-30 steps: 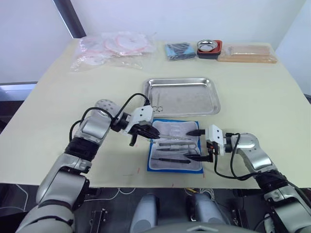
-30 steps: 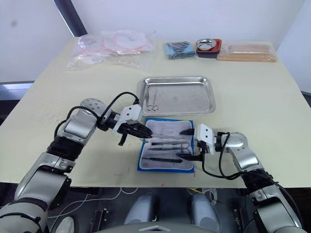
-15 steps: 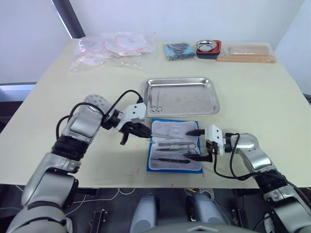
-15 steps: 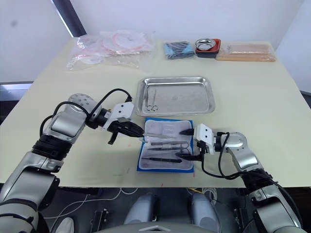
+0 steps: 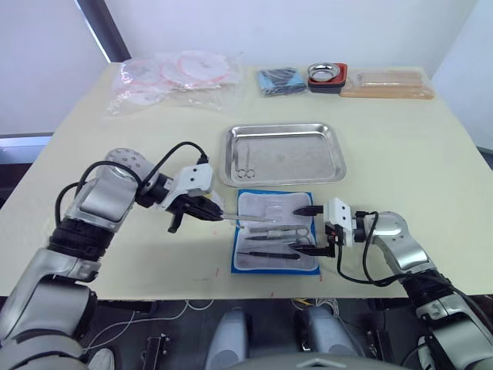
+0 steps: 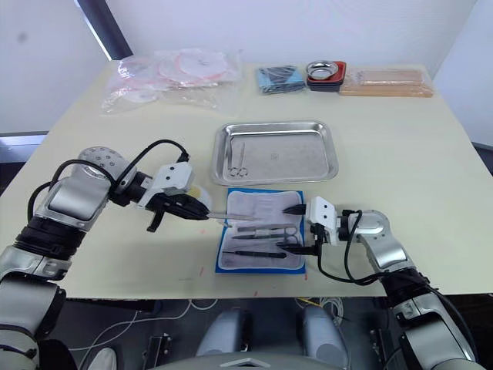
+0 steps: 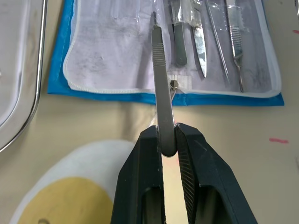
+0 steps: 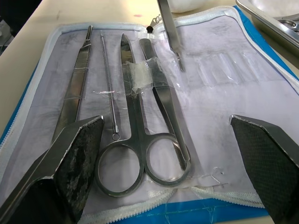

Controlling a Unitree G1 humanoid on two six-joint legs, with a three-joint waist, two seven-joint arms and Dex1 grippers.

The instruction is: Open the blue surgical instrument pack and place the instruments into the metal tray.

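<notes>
Left hand [image 7: 167, 140]: pinching a slim flat instrument [image 7: 161, 79] by its end, tip over the pack's edge.
Pack [image 5: 250, 264]: open on the counter, instruments [image 8: 140, 116] inside.
Tray [image 5: 283, 179]: just beyond; lift clear, carry level over the rim.
Right hand [image 8: 168, 154]: spread, idle at the pack's right edge.

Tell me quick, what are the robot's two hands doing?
Left gripper: shut on a thin metal tool.
Right gripper: open, holding nothing, over the blue pack.
</notes>
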